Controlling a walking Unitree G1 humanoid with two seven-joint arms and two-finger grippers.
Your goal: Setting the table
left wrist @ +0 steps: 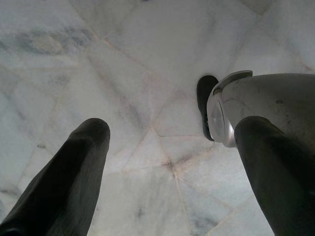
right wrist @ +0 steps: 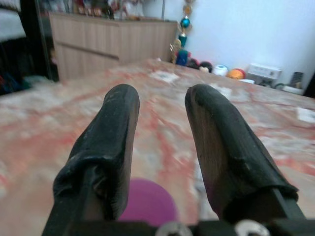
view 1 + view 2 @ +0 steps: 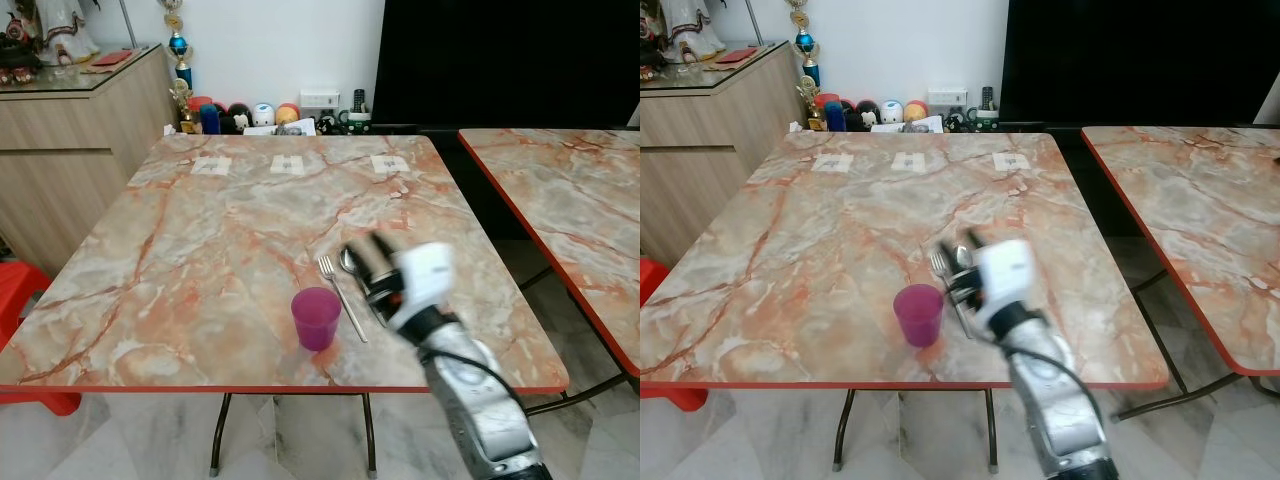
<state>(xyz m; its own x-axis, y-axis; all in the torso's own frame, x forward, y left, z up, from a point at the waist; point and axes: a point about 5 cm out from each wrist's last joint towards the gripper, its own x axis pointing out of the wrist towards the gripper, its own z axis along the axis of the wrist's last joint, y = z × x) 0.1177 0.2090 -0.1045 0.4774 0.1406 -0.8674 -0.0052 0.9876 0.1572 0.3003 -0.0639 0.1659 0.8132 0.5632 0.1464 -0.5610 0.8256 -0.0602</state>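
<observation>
While just beside fork (image 3: 341,294) and spoon (image 3: 349,262), right gripper (image 3: 372,262), jaws parted and empty, purple cup (image 3: 316,318) low between them.

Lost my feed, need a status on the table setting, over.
Right gripper open, empty, above the table by the purple cup. Left gripper open, idle over floor. Fork and spoon lie right of cup. Nothing blocking.

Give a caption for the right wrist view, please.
Open right gripper above the marble table, purple cup just below.
</observation>
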